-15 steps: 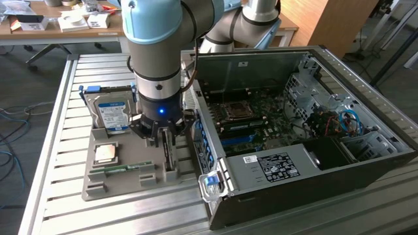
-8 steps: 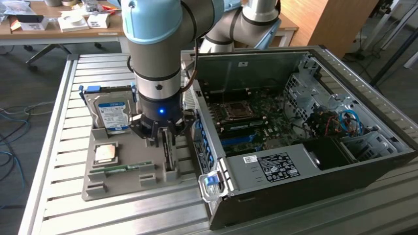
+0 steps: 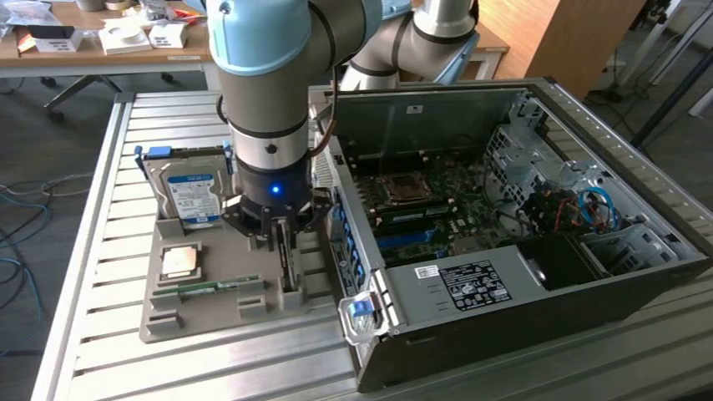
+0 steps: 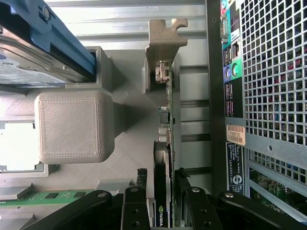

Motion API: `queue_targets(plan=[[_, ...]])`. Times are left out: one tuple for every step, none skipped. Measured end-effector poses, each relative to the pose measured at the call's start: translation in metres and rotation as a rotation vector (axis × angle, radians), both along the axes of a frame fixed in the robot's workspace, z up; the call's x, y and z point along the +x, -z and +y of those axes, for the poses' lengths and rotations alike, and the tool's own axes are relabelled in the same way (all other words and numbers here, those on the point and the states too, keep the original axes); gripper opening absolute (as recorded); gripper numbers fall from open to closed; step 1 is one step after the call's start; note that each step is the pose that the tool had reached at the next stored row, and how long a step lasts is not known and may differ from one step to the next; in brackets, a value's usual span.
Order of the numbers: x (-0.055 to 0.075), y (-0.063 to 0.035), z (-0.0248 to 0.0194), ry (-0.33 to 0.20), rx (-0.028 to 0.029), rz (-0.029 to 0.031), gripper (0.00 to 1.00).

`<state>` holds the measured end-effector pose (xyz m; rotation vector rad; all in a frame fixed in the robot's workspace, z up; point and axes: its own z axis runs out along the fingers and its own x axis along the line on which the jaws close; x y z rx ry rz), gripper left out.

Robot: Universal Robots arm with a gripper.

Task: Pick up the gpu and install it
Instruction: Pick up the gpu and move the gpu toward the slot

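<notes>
Standing on edge in the grey tray (image 3: 167, 324), the gpu (image 4: 164, 139) lies directly beneath the gripper (image 4: 160, 181), its long axis running between the partly closed jaws.

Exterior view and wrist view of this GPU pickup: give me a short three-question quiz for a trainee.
1. True or false: the gpu is already seated in the computer case.
2. The gripper sits directly over: A) the CPU, B) the gpu, C) the memory stick.
3. Which blue-labelled part rests in the grey holder tray?
Key: 1 false, it stands on edge in the tray. 2 B. 3 the hard drive.
</notes>
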<state>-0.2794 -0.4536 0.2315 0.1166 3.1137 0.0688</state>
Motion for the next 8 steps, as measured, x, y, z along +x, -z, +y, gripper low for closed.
queue_targets(plan=[[0.0000, 0.0000, 0.0000, 0.000, 0.0000, 0.0000, 0.36], [0.0000, 0.0000, 0.0000, 0.000, 0.0000, 0.0000, 0.36], [0.0000, 0.0000, 0.0000, 0.000, 0.0000, 0.0000, 0.36], [0.0000, 0.0000, 0.0000, 0.000, 0.0000, 0.0000, 0.36], [0.0003, 0.0001, -0.0001, 0.000, 0.0001, -0.0001, 0.36], [0.0010, 0.0002, -0.0002, 0.000, 0.0005, -0.0002, 0.36], [0.0015, 0.0002, -0.0002, 0.000, 0.0005, -0.0002, 0.36], [0.0015, 0.0001, -0.0002, 0.000, 0.0004, -0.0001, 0.36]])
